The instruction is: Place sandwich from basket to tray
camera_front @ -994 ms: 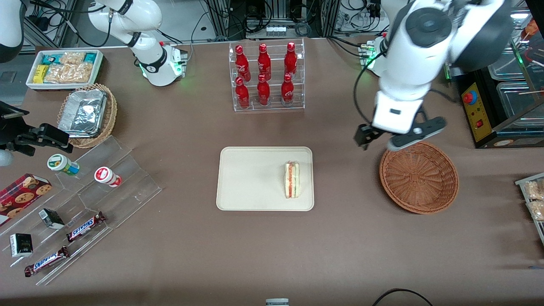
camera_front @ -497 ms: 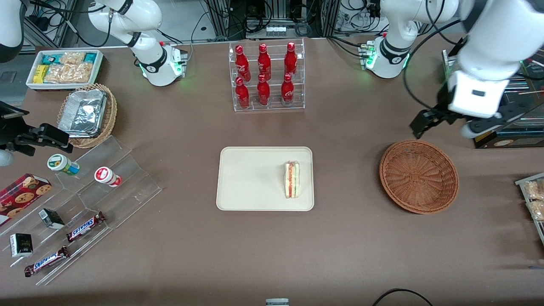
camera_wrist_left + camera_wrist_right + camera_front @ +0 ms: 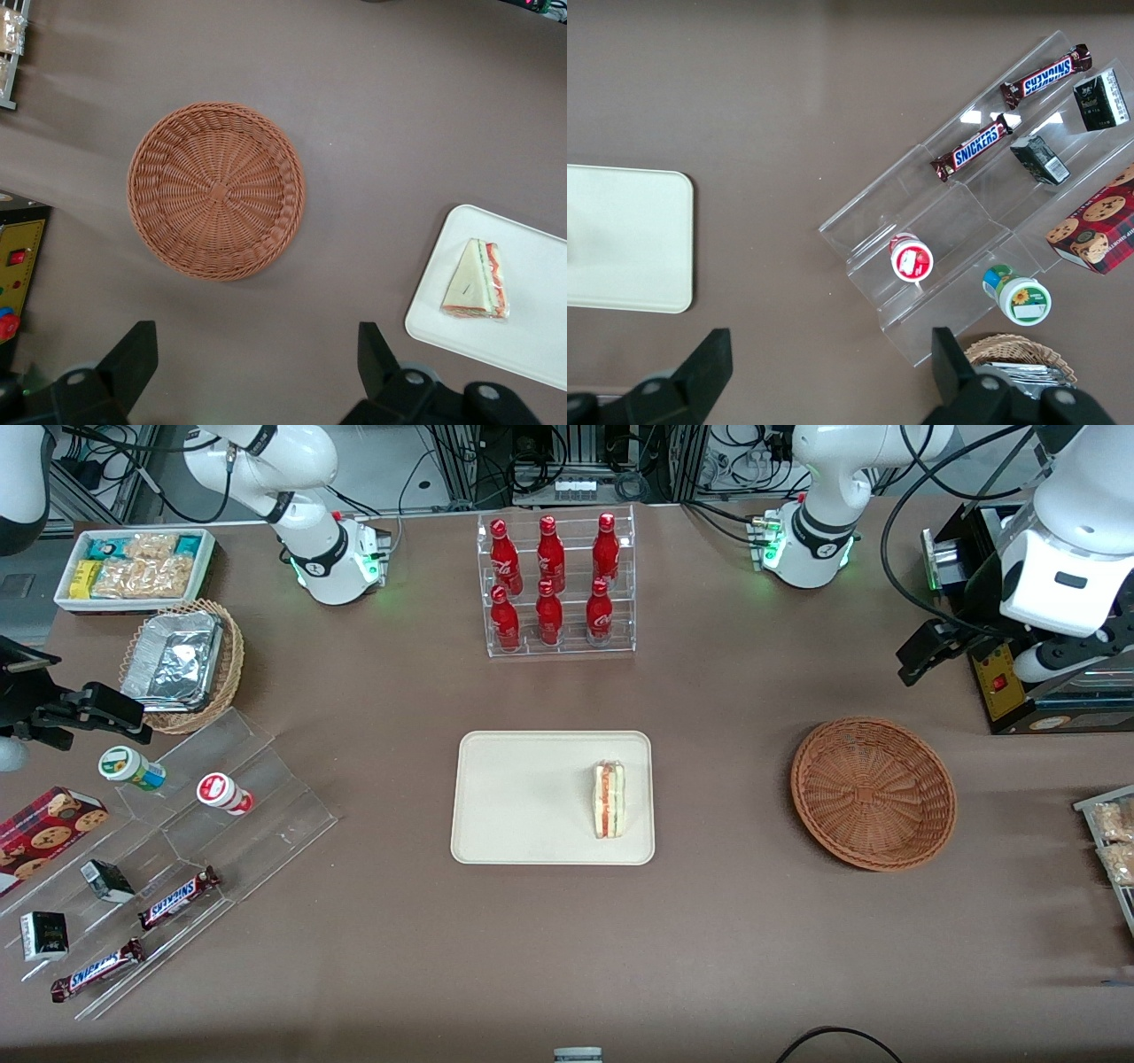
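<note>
The brown surface [image 3: 709, 957] is bare across most of its camera-side strip, and a wide bare stretch separates the tray from the basket. The tray [image 3: 523, 797] lies flat at mid-surface, most of it bare; a clear rack of red bottles [image 3: 554, 584] stands farther from the camera than the tray, with open surface between them. The basket [image 3: 873, 793] sits toward the working arm's end, holding nothing, its rim free all round and well apart from the tray. A stepped clear stand [image 3: 177, 841] with candy bars and small cups fills the parked arm's end near the camera-side edge.

The gripper [image 3: 257, 372] hangs high above the surface at the working arm's end, farther from the camera than the basket and near a black control box [image 3: 1019, 682]; its fingers [image 3: 133, 354] are spread wide and hold nothing.

The sandwich [image 3: 609, 799] lies on the tray, close to the tray's edge nearest the basket, filling layers showing along its side.
</note>
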{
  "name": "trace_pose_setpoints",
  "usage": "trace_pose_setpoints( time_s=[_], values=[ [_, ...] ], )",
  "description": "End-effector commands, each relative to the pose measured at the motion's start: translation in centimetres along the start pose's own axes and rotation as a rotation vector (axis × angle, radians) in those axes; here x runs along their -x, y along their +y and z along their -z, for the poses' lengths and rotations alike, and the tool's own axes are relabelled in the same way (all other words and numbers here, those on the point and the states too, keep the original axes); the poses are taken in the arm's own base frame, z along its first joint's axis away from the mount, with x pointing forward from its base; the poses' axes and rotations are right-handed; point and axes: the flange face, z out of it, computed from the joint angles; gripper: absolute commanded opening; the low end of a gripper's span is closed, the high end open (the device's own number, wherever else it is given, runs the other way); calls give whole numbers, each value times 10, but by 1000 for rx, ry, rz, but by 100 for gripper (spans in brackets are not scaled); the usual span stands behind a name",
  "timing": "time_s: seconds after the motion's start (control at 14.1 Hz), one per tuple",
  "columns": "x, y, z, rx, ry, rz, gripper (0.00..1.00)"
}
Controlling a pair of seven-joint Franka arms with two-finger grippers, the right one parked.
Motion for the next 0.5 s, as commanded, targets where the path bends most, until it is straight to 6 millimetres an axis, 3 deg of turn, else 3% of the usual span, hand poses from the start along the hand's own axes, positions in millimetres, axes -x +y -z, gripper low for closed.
trace_pose_setpoints(
  time_s=[0.0,0.14,0.43],
  values=[
    [9,-9,4,4,-1,-12,100],
    [5,-19,4,-6,-14,1,100],
    [3,-31,7,8,-46,-137,100]
  ],
)
